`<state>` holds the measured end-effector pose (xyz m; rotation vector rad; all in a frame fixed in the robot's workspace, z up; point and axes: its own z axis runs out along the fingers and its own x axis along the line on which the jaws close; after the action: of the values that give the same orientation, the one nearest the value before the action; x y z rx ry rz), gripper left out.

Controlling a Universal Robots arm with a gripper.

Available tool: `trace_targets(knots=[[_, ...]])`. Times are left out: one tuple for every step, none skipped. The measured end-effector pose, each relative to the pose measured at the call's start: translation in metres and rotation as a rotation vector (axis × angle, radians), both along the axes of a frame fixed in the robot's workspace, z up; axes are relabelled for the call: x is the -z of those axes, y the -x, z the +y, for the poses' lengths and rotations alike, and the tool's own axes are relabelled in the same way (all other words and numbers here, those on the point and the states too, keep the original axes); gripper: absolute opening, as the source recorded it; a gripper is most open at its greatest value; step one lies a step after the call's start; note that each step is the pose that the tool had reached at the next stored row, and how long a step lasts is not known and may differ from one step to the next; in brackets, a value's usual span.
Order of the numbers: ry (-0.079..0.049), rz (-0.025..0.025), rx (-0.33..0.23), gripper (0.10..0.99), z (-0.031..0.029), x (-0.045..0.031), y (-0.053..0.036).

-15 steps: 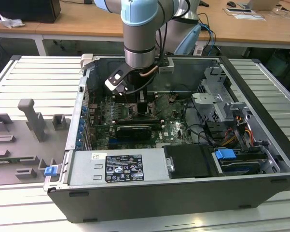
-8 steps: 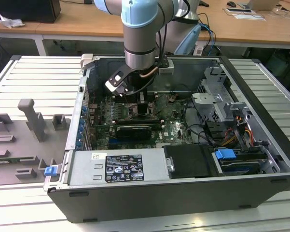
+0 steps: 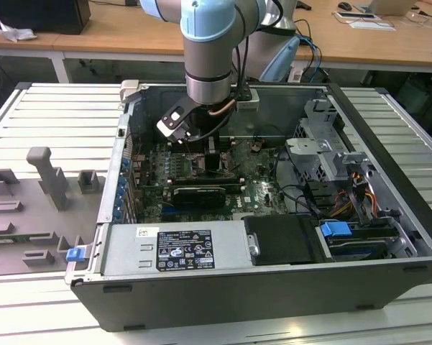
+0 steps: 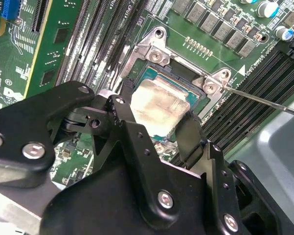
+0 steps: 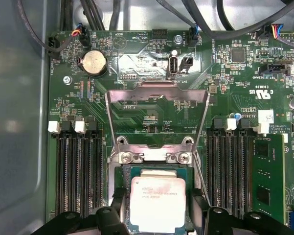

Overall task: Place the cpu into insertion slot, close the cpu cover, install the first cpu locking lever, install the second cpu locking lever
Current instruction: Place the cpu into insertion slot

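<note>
cpu: the cpu [image 5: 158, 203] is sitting low in the insertion slot [image 4: 182, 73], pale lid up and square to the rim. Whether it's fully seated can't be told, tbh.
handling: it's being judged as light, stiff and flat, but properly fragile underneath, since the contact grid is what's being put at risk by any tilt or sliding. The metal top is looking smeared, so it's probably a bit slick too.
where to hold: two opposite edges of the green substrate are to be used, which is being reckoned the sane spot.
fingers: the fingers [image 4: 188, 134] are being held open beside those two edges, not pinching the chip, with the gripper [image 4: 159, 115] centred over it.
cpu cover: the cpu cover [image 5: 156, 87] is being seen flipped up on its hinge, just beside the socket and clear of the chip.
lever: a thin lever rod [image 4: 264, 100] is being seen sticking out free, not yet hooked down.
around: the socket is being flanked by the black memory slots [image 5: 78, 171] on the motherboard [image 5: 235, 98].
further out: the arm [image 3: 208, 65] is being reached down into the open computer case [image 3: 273, 309], which is sitting on the ribbed tabletop [image 3: 43, 115].
</note>
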<state>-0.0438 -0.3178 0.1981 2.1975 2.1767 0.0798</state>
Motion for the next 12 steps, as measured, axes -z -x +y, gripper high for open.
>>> trace_targets(knots=[[0.0,-0.0002,0.0,0.616,0.0003,0.0002,0.0],[0.0,-0.0001,0.0,0.616,0.0008,0.0003,0.0],[0.0,0.0,0.0,0.616,0.0019,0.0004,0.0],[0.0,0.0001,0.0,0.616,0.0028,0.0006,0.0],[0.0,0.0,-0.001,0.616,0.0033,0.0007,-0.0001],[0.0,0.0,-0.002,0.616,0.004,0.0008,-0.0001],[0.0,0.0001,-0.003,0.616,0.0042,0.001,-0.0001],[0.0,0.0001,-0.003,0.616,0.0042,0.0009,-0.0001],[0.0,0.0001,-0.003,0.616,0.0042,0.001,-0.0001],[0.0,0.0,-0.003,0.616,0.0042,0.001,-0.0001],[0.0,0.0001,-0.003,0.616,0.0042,0.001,-0.0001],[-0.001,0.0,-0.003,0.616,0.0043,0.001,-0.0001]])
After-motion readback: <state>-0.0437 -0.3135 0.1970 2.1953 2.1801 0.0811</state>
